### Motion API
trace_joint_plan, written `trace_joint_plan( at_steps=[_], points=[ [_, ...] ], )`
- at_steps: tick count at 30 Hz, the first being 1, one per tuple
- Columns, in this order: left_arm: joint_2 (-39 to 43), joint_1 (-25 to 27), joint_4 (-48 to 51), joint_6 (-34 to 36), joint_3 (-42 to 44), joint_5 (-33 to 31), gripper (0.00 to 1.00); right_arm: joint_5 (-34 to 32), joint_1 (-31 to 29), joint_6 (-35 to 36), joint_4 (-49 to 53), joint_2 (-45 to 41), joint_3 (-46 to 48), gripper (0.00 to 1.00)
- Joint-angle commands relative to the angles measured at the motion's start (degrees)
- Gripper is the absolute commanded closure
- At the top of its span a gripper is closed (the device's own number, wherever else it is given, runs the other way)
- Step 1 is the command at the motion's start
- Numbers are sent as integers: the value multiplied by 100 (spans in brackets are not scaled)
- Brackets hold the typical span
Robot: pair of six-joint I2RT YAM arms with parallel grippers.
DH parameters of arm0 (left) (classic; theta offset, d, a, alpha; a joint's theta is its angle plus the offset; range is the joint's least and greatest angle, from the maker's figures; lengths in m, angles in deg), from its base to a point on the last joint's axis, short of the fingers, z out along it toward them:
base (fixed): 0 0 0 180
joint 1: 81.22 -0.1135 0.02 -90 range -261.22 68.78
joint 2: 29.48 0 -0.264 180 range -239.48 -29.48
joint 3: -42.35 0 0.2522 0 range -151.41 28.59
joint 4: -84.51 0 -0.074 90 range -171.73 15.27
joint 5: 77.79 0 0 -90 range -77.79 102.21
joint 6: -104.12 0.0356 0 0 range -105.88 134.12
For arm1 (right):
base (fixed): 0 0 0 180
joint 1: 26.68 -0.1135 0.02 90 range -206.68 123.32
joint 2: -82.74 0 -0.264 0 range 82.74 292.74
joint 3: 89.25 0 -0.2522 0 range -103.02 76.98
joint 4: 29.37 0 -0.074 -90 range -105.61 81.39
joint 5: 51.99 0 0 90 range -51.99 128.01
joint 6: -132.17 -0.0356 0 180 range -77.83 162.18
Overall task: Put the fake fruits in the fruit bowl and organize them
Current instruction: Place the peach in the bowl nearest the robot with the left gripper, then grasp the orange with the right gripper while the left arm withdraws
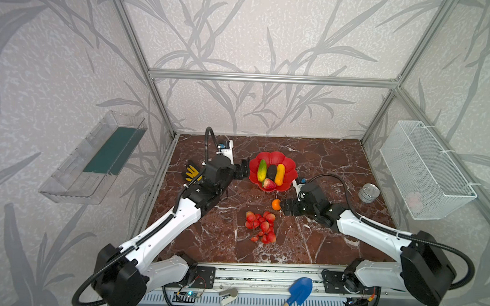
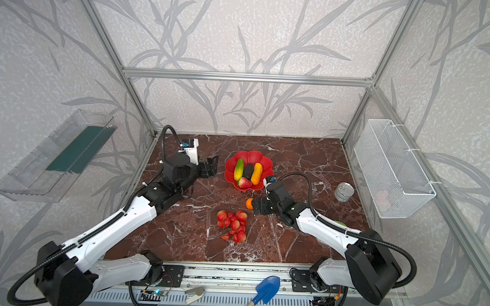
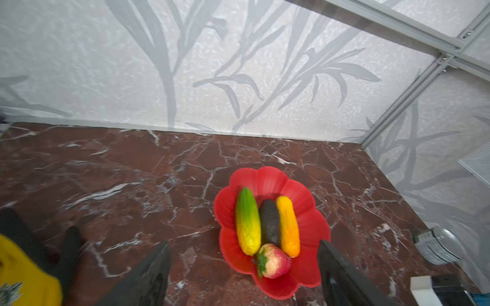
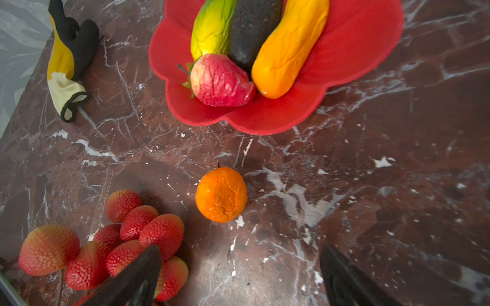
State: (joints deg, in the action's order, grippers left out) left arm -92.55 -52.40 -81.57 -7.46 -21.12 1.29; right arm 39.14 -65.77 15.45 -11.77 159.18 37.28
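My right claw [image 1: 284, 208] is open. The small orange [image 4: 221, 194] sits on the counter [image 4: 371, 185] just past its tips, with the red berries [image 4: 138, 227] nearby. My left claw [image 1: 242, 169] is open and empty beside the fruit bowl [image 4: 265, 122].

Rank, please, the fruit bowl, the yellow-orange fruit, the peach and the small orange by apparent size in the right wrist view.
Largest first:
fruit bowl (cropped)
yellow-orange fruit (cropped)
peach
small orange, only slightly smaller and nearer the camera, so the last pair is unsure.
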Motion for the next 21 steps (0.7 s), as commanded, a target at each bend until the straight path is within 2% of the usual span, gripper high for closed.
trace_joint_plan(
  at_steps=[1, 7, 14, 21],
  points=[
    [585, -235, -104, -16, 484, -468, 13, -82, -192, -180, -339, 372, -302, 7],
    [1332, -613, 294, -179, 956, -325, 12, -145, -340, -357, -548, 1169, -628, 11],
    [1504, -709, 487, -42, 1051, -267, 12, -298, -345, -492, -715, 1818, -849, 21],
    [1513, -781, 502, 176, 1054, -219, 11, -365, -345, -493, -541, 2072, -1014, 44]
  ],
)
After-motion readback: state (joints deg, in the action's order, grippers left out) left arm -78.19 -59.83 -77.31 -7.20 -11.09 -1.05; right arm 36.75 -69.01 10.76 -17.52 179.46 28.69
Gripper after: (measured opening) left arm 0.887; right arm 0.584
